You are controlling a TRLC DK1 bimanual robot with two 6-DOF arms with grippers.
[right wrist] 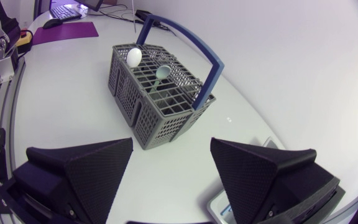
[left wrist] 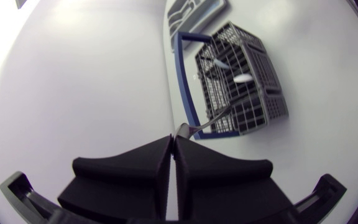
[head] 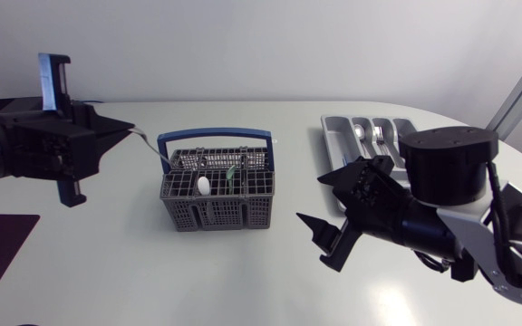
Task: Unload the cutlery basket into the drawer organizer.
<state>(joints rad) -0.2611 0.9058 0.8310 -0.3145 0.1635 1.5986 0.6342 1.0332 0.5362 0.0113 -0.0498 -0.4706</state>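
Head view: basket [head: 216, 201] stood mid-table, a white spoon [head: 204, 186] and a green spoon [head: 231, 173] standing in it. Tray [head: 333, 136] sat well apart toward the right arm, silver cutlery [head: 380, 135] in its slots. Left gripper [head: 127, 128] was pinching a silver utensil [head: 149, 145] beside the basket's blue handle. Right gripper [head: 310, 198] hung spread between basket and tray. Left wrist view: fingers [left wrist: 148, 158] were pressed together on the utensil [left wrist: 197, 126], its far end at the basket [left wrist: 253, 93]. Right wrist view: gripper [right wrist: 171, 144] was wide open with nothing in it, basket [right wrist: 160, 115] ahead with both spoons inside.
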